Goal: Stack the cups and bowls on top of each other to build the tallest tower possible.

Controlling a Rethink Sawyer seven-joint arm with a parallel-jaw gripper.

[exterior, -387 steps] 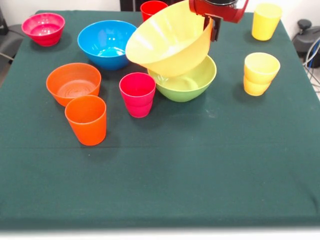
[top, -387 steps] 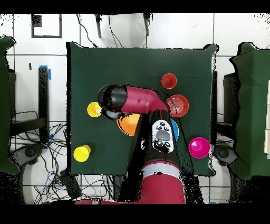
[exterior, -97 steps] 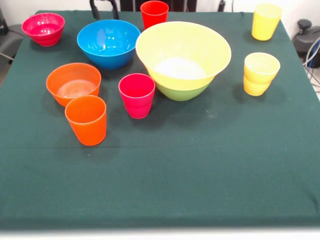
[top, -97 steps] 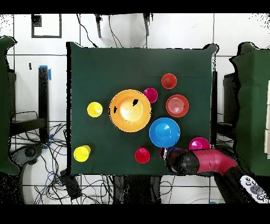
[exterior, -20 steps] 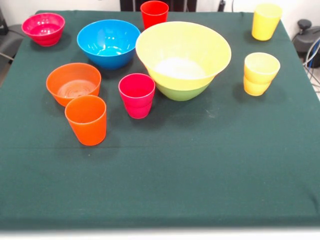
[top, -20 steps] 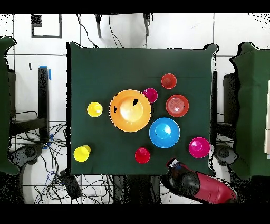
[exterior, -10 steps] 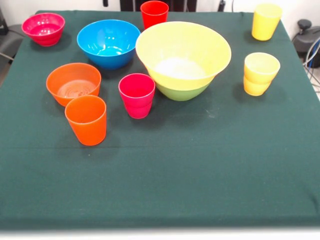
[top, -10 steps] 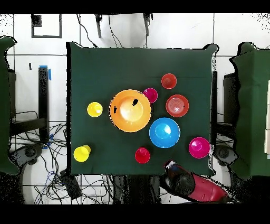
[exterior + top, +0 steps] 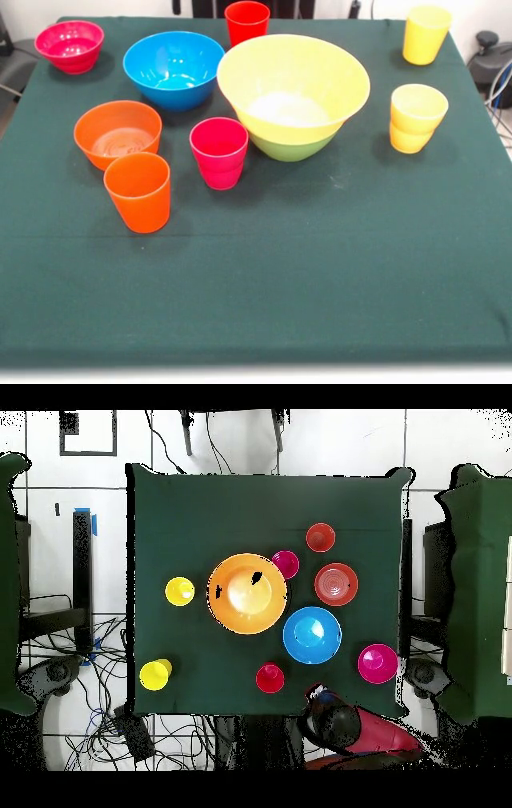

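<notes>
Hand [image 9: 322, 696]: seen only from overhead, at the end of the red arm [image 9: 375, 736] drawn back over the tabletop [image 9: 320, 264] edge; whether it is open or closed cannot be told. It holds nothing visible. Tower [image 9: 293, 96]: the very large yellow bowl [image 9: 293, 80] nested upright in the green bowl [image 9: 292, 147], well apart from the hand. Relative to the tower, front view: blue bowl [image 9: 174, 68] just beside its left; red cup [image 9: 246, 21] behind it; magenta-pink cup [image 9: 220, 151] near its front left; orange bowl [image 9: 118, 133] and orange cup [image 9: 138, 191] farther left; magenta-pink bowl [image 9: 70, 46] at the far left corner; two yellow cups [image 9: 416, 118] [image 9: 425, 34] to its right.
</notes>
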